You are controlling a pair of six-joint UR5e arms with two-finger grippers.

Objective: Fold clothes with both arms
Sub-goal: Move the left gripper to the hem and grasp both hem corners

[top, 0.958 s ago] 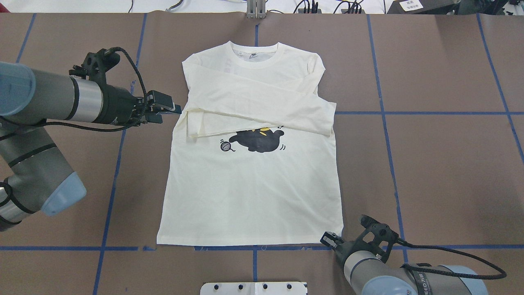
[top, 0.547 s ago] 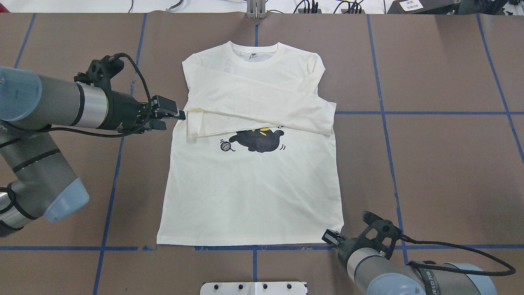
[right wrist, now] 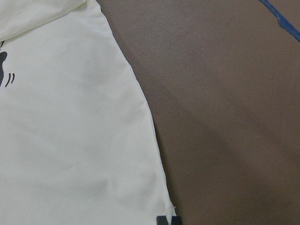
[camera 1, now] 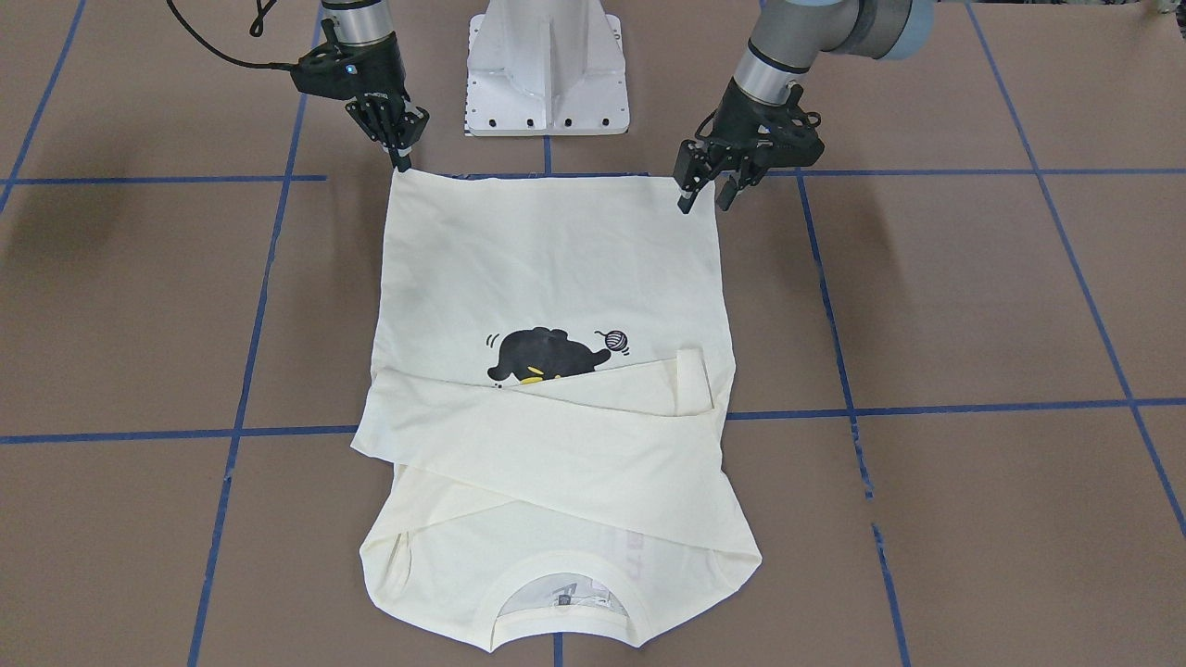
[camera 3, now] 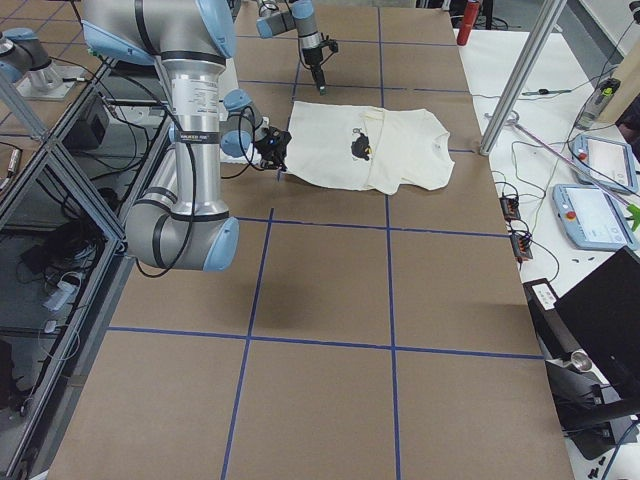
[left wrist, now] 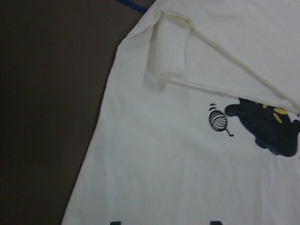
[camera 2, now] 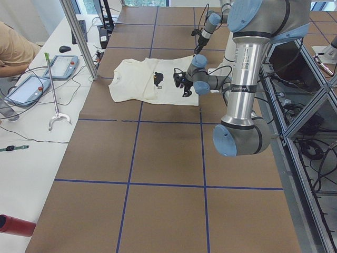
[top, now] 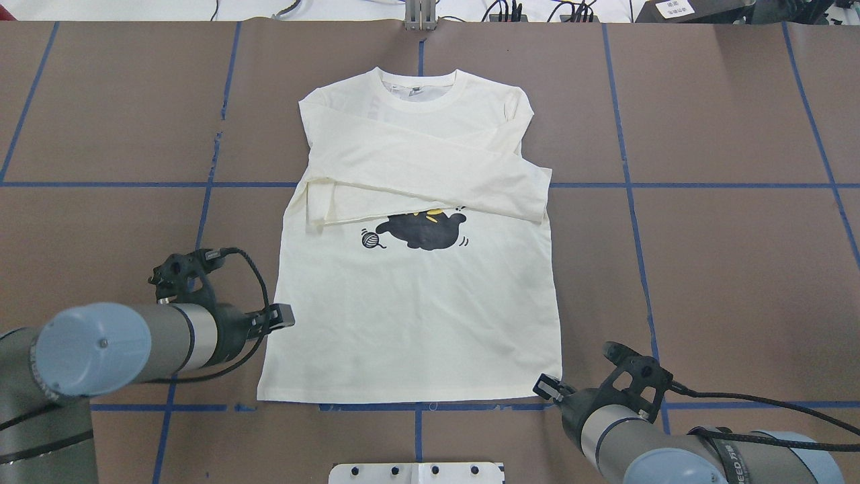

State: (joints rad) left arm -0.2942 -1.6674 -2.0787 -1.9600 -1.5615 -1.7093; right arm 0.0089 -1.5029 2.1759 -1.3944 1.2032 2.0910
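left gripper (camera 1: 702,199): fingers spread, t-shirt (camera 1: 547,259) edge beneath both tips. right gripper (camera 1: 405,165): fingers pinched together, its hem corner just ahead of tips.

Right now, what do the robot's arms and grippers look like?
The left arm and right arm are grey-and-silver tubes with light-blue joint caps; the right carries a black band with white lettering. The left gripper and right gripper are black, two-fingered, each with a black braided cable looping off the wrist.
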